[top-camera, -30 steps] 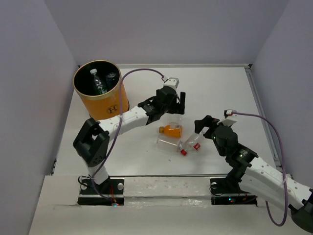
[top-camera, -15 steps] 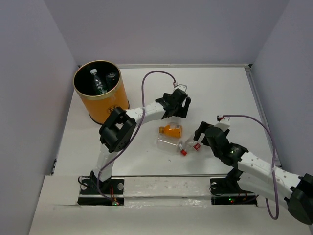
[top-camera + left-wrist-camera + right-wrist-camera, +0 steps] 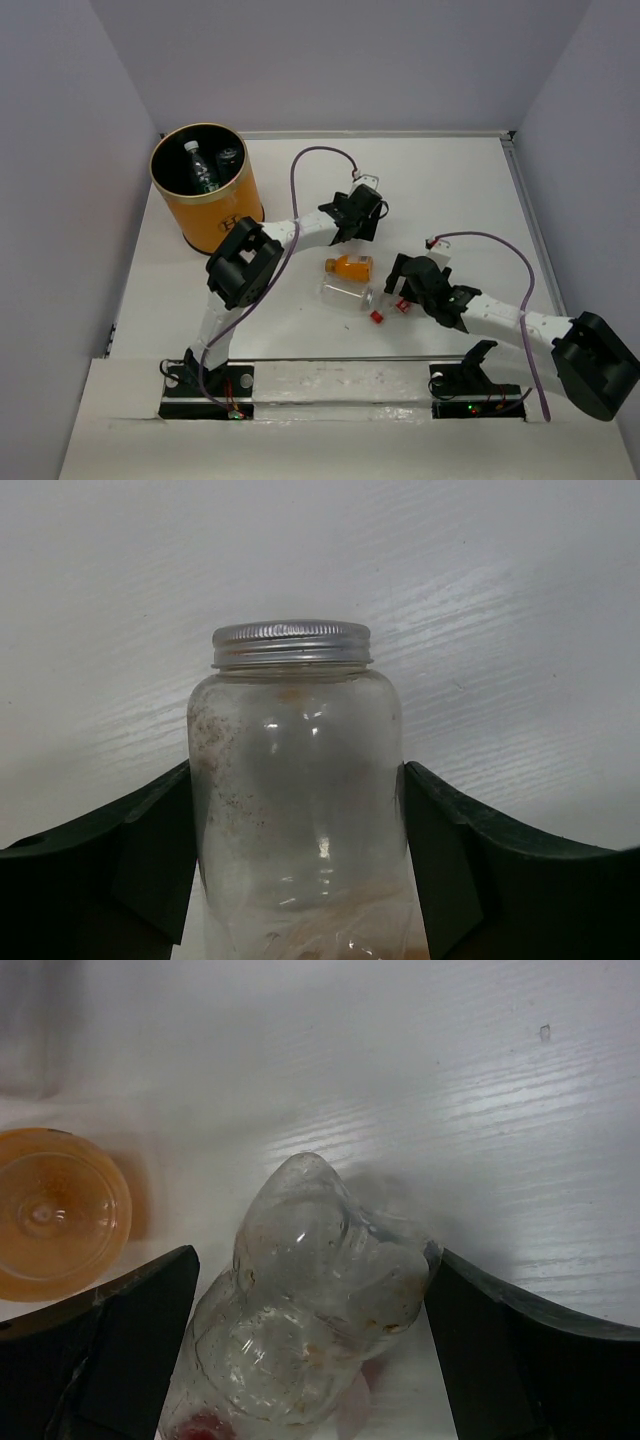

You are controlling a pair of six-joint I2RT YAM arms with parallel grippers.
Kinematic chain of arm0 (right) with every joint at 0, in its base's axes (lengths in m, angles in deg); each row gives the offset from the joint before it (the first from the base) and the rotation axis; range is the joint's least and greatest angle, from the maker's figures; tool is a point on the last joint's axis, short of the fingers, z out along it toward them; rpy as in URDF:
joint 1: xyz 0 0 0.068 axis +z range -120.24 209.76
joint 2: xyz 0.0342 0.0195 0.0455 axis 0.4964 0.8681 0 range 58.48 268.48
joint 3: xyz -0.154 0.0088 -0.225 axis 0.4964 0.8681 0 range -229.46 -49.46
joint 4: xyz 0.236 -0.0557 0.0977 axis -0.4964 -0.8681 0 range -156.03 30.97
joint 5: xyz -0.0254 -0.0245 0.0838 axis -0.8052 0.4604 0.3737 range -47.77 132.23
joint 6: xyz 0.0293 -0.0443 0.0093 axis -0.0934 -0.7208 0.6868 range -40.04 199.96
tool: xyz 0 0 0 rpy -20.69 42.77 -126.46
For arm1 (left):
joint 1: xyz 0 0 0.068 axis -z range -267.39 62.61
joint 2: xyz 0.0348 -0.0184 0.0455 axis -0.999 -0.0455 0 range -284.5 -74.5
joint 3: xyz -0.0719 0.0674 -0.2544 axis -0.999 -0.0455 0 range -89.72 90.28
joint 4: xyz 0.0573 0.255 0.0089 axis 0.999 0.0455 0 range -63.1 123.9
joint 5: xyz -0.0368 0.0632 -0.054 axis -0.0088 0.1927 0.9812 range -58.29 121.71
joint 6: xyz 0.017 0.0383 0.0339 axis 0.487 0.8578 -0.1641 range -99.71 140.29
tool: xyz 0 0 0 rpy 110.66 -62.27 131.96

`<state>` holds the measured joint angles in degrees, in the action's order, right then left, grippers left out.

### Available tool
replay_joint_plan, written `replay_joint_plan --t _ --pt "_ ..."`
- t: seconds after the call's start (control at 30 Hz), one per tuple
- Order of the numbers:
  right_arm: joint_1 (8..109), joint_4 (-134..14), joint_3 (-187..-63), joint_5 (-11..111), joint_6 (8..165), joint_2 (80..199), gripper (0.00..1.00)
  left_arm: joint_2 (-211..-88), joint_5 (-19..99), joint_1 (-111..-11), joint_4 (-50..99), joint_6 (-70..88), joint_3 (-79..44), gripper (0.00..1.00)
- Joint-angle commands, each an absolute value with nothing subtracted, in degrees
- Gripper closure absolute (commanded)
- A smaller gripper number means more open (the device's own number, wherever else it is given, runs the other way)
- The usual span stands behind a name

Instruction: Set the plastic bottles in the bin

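Left end effector (image 3: 297, 780) is clamped on a clear silver-capped bottle (image 3: 295, 720); right end effector (image 3: 312, 1258) is open around a crumpled clear bottle (image 3: 310, 1300). Only two bottles (image 3: 200, 168) are seen in the orange-yellow cylindrical bin (image 3: 215, 215).

Mid-table crowded; back-right tabletop (image 3: 450, 180) open.
At centre, orange-filled bottle (image 3: 350, 266) and clear bottle (image 3: 345, 293) close together; silver-lidded jar (image 3: 295, 730) filling left gripper (image 3: 297, 770); bin (image 3: 205, 215) mouth unobstructed.

orange bottle (image 3: 351, 266) lies near the left gripper (image 3: 362, 224), clear bottle (image 3: 343, 293) beside it, right gripper (image 3: 399, 288) at a red-capped bottle (image 3: 381, 311)
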<state>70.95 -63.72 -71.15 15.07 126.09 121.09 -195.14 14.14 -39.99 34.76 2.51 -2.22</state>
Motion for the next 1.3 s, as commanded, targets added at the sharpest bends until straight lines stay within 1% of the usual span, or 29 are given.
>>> replay_joint_plan --t 0.0,0.1,0.23,0.27,0.33,0.43,0.5,0.57,0.63,0.7,0.8,0.93,0.97,1.17,1.2,1.27 --pt "70.63 -60.35 -73.71 14.90 129.52 123.25 0.06 -190.34 15.17 -41.77 28.85 3.15 -3.06 0.36" --pt "70.63 -59.74 -73.72 13.85 131.46 124.56 0.12 -188.76 16.76 -42.39 27.79 2.80 -1.92 0.37" --pt "70.63 -57.81 -73.72 11.39 131.64 125.10 0.17 -181.66 19.22 -43.27 24.72 3.06 -0.95 0.41" --pt "70.63 -57.72 -73.54 10.69 131.20 124.84 0.24 -180.16 19.84 -44.14 24.27 3.06 -0.78 0.41" --pt "70.63 -57.63 -73.19 9.19 130.41 123.18 0.33 -175.16 21.94 -46.51 23.48 2.80 -0.51 0.41" --pt "70.63 -57.72 -72.66 7.87 129.79 120.63 0.41 -169.70 22.92 -49.41 22.69 2.27 -0.95 0.41" --pt "70.63 -57.80 -72.57 7.52 128.22 117.90 0.47 -163.73 22.92 -52.84 22.60 2.18 -2.00 0.41" --pt "70.63 -58.07 -72.66 6.99 126.81 116.06 0.52 -157.57 22.22 -55.56 22.60 2.27 -3.93 0.41" --pt "70.63 -58.85 -73.45 4.80 123.74 113.07 0.59 -151.96 19.68 -60.39 23.38 2.27 -5.25 0.40" --pt "70.63 -58.86 -74.42 4.44 120.40 111.05 0.60 -149.30 17.48 -64.61 24.70 1.74 -6.49 0.40" --pt "70.63 -60.88 -77.48 6.63 117.40 108.23 0.60 -145.00 15.80 -75.92 25.24 1.65 -8.77 0.39" --pt "70.63 -61.14 -79.51 8.30 115.65 106.21 0.59 -143.84 11.24 -82.54 22.79 3.32 -12.46 0.37" --pt "70.63 -61.14 -80.13 8.83 114.34 106.12 0.59 -143.75 8.79 -83.08 21.99 3.59 -14.47 0.37" --pt "70.63 -60.45 -86.44 14.63 111.25 106.73 0.60 -144.46 2.37 -83.44 15.49 5.52 -23.25 0.32" --pt "70.63 -60.44 -86.46 15.33 111.25 106.73 0.60 -144.63 2.35 -83.44 14.70 5.70 -23.28 0.31" --pt "70.63 -58.34 -89.44 17.27 109.59 108.22 0.62 -144.72 -0.80 -83.52 10.31 8.05 -28.17 0.29"
